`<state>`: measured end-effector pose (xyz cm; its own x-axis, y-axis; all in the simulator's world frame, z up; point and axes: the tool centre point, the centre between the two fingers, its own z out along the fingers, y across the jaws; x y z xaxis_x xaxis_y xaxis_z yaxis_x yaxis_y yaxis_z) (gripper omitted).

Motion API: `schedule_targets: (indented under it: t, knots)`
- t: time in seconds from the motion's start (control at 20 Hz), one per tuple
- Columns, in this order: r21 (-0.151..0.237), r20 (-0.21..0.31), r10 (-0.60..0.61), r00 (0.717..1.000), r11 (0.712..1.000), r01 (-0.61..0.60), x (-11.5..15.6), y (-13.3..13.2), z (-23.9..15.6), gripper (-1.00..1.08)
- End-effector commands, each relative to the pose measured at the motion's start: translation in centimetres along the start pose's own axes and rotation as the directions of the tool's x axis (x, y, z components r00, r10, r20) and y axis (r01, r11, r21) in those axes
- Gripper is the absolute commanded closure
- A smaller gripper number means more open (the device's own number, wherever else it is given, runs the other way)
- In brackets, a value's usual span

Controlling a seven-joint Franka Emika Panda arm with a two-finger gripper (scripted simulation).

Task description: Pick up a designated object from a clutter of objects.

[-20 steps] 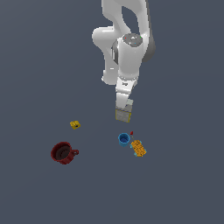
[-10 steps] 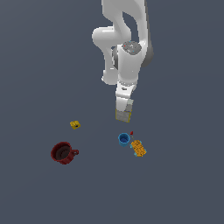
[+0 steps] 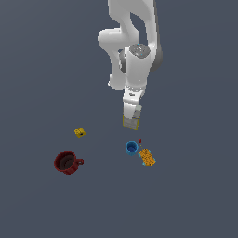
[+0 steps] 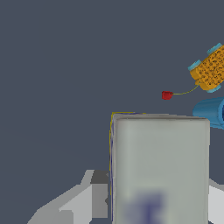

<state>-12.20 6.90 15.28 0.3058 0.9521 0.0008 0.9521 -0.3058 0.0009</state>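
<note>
The arm (image 3: 132,44) is glossy white with rounded, bulbous links, a grey wrist disc and pale grey fingers (image 4: 89,199).

In the wrist view the box (image 4: 159,168) is cut off by the picture's edge, its print blurred beyond reading, and it hides most of the tool (image 4: 153,197). The blue cup (image 4: 211,112) and orange packet (image 4: 211,69) are cropped too.

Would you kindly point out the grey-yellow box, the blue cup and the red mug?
box (image 4: 159,166), wrist view, on the middle of its grey printed face.
blue cup (image 3: 132,148), exterior view, on its open top.
red mug (image 3: 66,162), exterior view, on its dark inside, near the rim.
</note>
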Motion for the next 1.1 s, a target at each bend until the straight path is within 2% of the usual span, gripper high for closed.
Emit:
schedule_targets:
  t: [0.0, 0.55, 1.05]
  knots:
    - [0.000, 0.000, 0.000, 1.000, 1.000, 0.000, 0.0, 0.0, 0.0, 1.08]
    - [0.000, 0.000, 0.000, 1.000, 1.000, 0.000, -0.1, 1.0, -3.0, 1.08]
    - [0.000, 0.000, 0.000, 1.000, 1.000, 0.000, -0.3, 3.5, -10.5, 1.08]
